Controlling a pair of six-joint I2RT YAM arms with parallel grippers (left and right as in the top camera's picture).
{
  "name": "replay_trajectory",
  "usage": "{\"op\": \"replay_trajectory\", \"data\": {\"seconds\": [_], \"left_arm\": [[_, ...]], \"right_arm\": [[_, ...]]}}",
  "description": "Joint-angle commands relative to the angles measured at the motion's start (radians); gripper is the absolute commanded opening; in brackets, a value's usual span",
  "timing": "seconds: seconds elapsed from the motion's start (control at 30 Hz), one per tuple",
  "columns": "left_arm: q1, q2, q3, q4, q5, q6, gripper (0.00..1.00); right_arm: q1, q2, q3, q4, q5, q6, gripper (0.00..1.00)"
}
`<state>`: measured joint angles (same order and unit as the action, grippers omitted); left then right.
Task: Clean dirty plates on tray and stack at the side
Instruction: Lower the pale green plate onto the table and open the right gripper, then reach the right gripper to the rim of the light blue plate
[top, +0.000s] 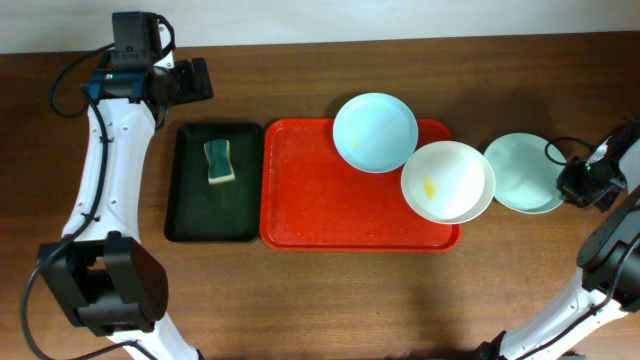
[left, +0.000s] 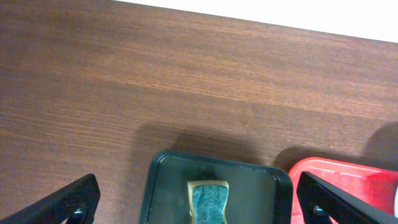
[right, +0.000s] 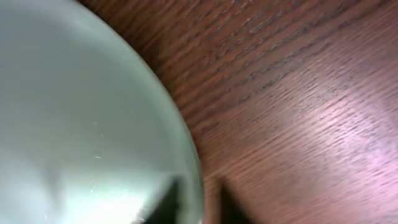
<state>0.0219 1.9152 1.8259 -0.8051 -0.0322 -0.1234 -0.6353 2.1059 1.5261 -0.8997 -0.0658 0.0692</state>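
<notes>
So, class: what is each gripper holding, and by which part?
Left gripper: open, holding nothing. Right gripper straddles the right rim of the off-tray mint plate; whether it grips cannot be told.

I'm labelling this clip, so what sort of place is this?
Likely a robotics lab bench: robot arms at a wooden table, plates on a red tray, a sponge nearby.
</notes>
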Motion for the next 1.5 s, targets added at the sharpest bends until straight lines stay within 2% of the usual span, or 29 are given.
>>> {"op": "replay_trajectory", "data": {"seconds": [0.0, 0.07, 0.17, 0.27, 0.4, 0.57, 0.73, 1.03, 1.47], "left_arm": [[0.0, -0.006, 0.005, -0.001, 0.009, 0.006, 0.99], [0.0, -0.006, 0.005, -0.001, 0.008, 0.006, 0.99], [0.0, -0.006, 0.005, -0.001, 0.009, 0.006, 0.99], [0.0, -0.006, 0.005, -0.001, 0.008, 0.006, 0.99], [0.0, -0.006, 0.005, -0.001, 0.009, 0.006, 0.99], [0.0, -0.006, 0.005, -0.001, 0.008, 0.006, 0.99], [0.0, -0.006, 0.005, -0.001, 0.008, 0.006, 1.0], [0.0, -0.006, 0.005, -0.001, 0.009, 0.006, 0.99], [0.0, -0.006, 0.005, -0.001, 0.008, 0.006, 0.99]], "right_arm": [[0.0, 0.01, 0.049, -0.016, -0.018, -0.002, 0.54], [0.0, 0.01, 0.114, -0.076, -0.017, -0.002, 0.6], [0.002, 0.01, 0.245, -0.2, -0.034, -0.003, 0.61], [0.014, 0.01, 0.352, -0.297, -0.196, -0.013, 0.61], [0.072, 0.01, 0.38, -0.338, -0.396, -0.047, 0.61], [0.238, 0.01, 0.38, -0.315, -0.407, -0.099, 0.61], [0.43, 0.01, 0.38, -0.227, -0.312, -0.099, 0.64], [0.71, 0.024, 0.38, -0.056, 0.078, -0.099, 0.69], [0.759, 0.175, 0.368, -0.023, 0.123, -0.095, 0.7]]}}
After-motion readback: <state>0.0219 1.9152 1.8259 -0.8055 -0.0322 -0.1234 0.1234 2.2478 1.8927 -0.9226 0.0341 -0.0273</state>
